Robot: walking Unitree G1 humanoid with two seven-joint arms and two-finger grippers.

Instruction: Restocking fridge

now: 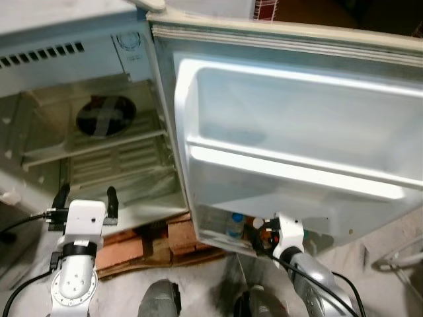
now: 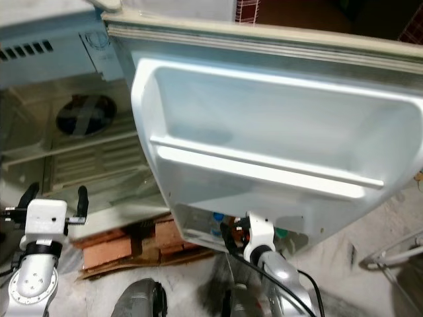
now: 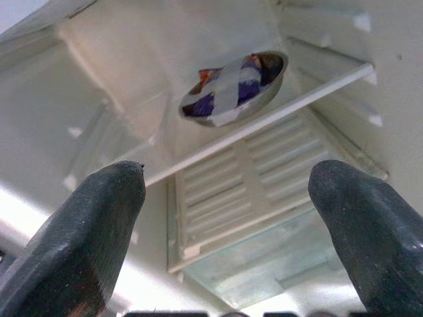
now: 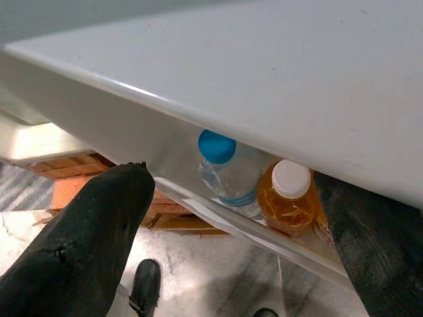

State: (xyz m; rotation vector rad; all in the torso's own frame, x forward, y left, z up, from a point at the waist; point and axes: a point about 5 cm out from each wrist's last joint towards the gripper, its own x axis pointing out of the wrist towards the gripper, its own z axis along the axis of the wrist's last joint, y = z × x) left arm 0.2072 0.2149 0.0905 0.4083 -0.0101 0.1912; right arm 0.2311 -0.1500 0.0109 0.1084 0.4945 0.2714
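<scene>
Now I'd ease my spread right gripper (image 4: pixel 231 224) squarely around the white-capped orange juice bottle (image 4: pixel 288 198), clear of the blue-capped water bottle (image 4: pixel 228 173).

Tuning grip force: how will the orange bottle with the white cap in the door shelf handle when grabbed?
The orange bottle looks full, so probably heavy for its size. Its rounded wall may slip between the fingers. Standing against the blue-capped bottle, it could knock that one.

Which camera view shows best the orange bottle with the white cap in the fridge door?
The right wrist view: the orange bottle stands close and clear on the door's bottom shelf, beside a blue-capped bottle. In both eye views the right gripper partly covers that spot, so the orange bottle is harder to make out there.
</scene>
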